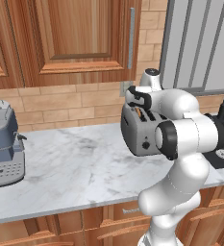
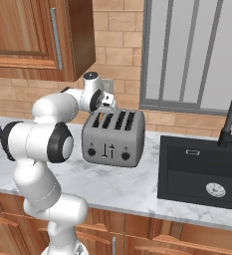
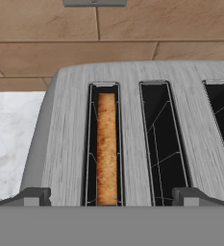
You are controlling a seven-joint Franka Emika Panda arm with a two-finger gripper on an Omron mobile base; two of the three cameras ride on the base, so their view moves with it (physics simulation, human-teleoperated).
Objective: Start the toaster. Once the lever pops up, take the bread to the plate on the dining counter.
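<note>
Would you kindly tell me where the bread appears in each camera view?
Left base view: bread at centre right, an orange sliver in the toaster beside the arm.
Right base view: down inside the toaster's leftmost slot.
Hand view: bread centre, in the leftmost slot.
Shared landmark: the toaster.

The gripper (image 3: 111,196) hangs just above the toaster (image 2: 113,139), jaws wide apart, and nothing sits between it and the slots. The bread (image 3: 106,146) stands in the far-left slot, with thin wire guards close on both sides. The slots beside it are bare. A brick wall (image 2: 118,55) rises right behind the toaster. The wood cabinet (image 1: 70,38) hangs high over the worktop (image 1: 80,168). Left of the toaster the worktop is open up to the coffee machine (image 1: 3,144). The black sink (image 2: 202,172) lies to the right.
</note>
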